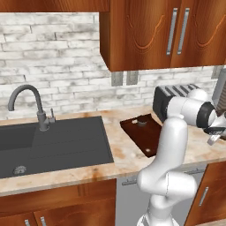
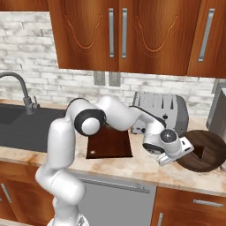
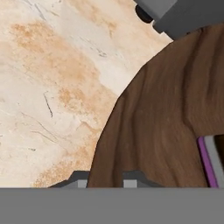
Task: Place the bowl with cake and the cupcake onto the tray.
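The bowl with cake (image 2: 204, 152) is a wide dark brown bowl on the counter, right of the toaster. My gripper (image 2: 176, 154) is at its left rim. In the hand view the gripper (image 3: 106, 181) has its two fingertips (image 3: 78, 181) apart over the bowl's (image 3: 162, 118) rim, not shut on it. The purplish cake (image 3: 209, 164) shows inside at the right. The tray (image 1: 140, 134) lies flat beside the sink, and is also seen as the tray (image 2: 110, 143) behind my arm. The small cupcake (image 1: 142, 119) sits at its far end.
A grey toaster (image 2: 160, 112) stands against the wall just behind the bowl, and its base (image 3: 183, 17) is close above the rim. The dark sink (image 1: 53, 143) with its faucet (image 1: 39, 110) lies left of the tray. A grey appliance (image 2: 218, 112) stands at the far right.
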